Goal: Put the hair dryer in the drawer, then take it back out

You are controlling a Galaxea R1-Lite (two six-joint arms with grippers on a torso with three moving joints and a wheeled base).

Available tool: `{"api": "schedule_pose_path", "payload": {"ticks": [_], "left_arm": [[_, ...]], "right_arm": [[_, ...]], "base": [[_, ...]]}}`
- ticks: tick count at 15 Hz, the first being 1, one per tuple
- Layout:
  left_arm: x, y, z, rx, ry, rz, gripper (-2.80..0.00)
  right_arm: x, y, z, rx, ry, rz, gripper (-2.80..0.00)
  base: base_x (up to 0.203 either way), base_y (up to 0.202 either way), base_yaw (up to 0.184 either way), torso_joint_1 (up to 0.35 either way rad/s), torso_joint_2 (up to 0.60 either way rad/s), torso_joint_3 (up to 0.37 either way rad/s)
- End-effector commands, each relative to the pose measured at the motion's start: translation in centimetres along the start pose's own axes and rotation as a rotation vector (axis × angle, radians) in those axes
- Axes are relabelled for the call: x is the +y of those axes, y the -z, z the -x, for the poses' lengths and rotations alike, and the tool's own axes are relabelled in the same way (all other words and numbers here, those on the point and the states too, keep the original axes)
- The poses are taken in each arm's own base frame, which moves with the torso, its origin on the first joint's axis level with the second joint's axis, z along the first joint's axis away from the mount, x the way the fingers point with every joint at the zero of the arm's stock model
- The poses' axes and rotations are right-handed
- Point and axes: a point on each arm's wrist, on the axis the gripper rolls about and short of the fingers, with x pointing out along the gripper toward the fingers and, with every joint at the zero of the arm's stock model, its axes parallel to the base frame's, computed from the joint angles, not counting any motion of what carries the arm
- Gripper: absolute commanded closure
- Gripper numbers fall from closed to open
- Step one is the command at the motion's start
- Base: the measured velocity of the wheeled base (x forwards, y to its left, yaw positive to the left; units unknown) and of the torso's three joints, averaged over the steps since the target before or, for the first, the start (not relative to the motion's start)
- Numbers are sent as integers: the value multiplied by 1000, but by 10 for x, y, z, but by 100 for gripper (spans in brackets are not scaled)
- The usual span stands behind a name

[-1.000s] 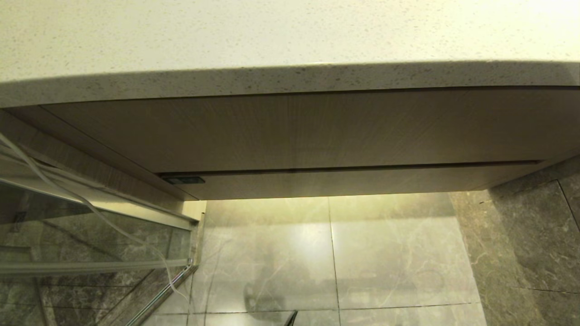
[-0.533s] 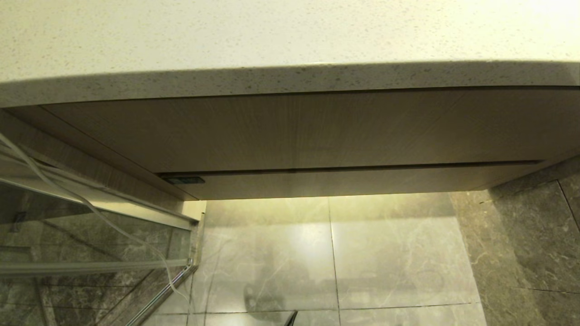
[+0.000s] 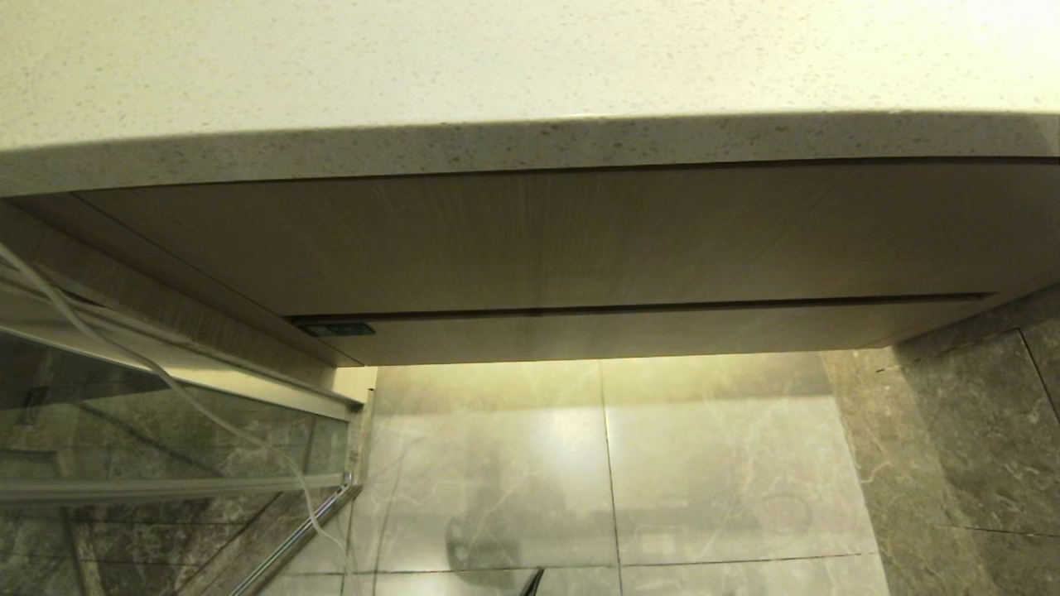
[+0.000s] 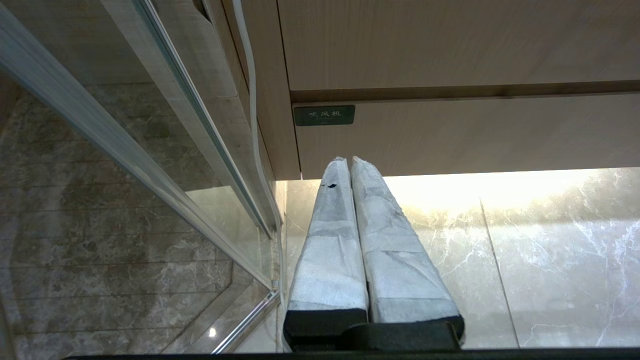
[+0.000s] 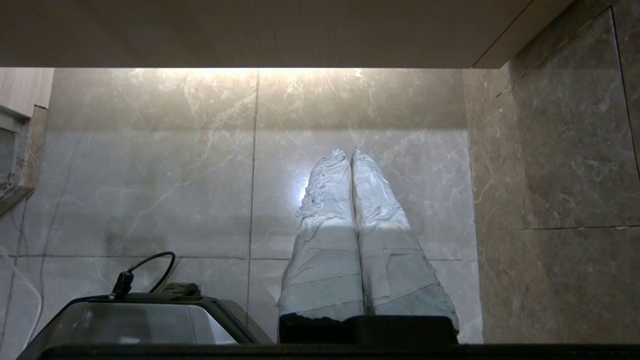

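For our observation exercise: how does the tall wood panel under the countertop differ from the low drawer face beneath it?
Height: the upper panel is tall, while the drawer face is a low strip. Position: the upper panel sits right under the countertop, and the drawer lies below it, above the floor. Marking: the drawer carries a small dark label at its left end, while the upper panel is plain. Both are light-brown wood grain and handleless.
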Motion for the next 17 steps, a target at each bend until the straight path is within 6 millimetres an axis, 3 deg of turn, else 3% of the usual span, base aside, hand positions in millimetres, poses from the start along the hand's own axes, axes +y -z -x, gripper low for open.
{"api": "schedule_pose_path", "payload": {"ticks": [1,17], "left_arm": [[0,11,-1,38,0,1,0],[0,11,-1,38,0,1,0]], "right_arm": [[0,0,0,3,-2,1,0],[0,0,0,1,2,-36,0]], "base": [[0,0,0,0,0,0],[0,0,0,0,0,0]]}}
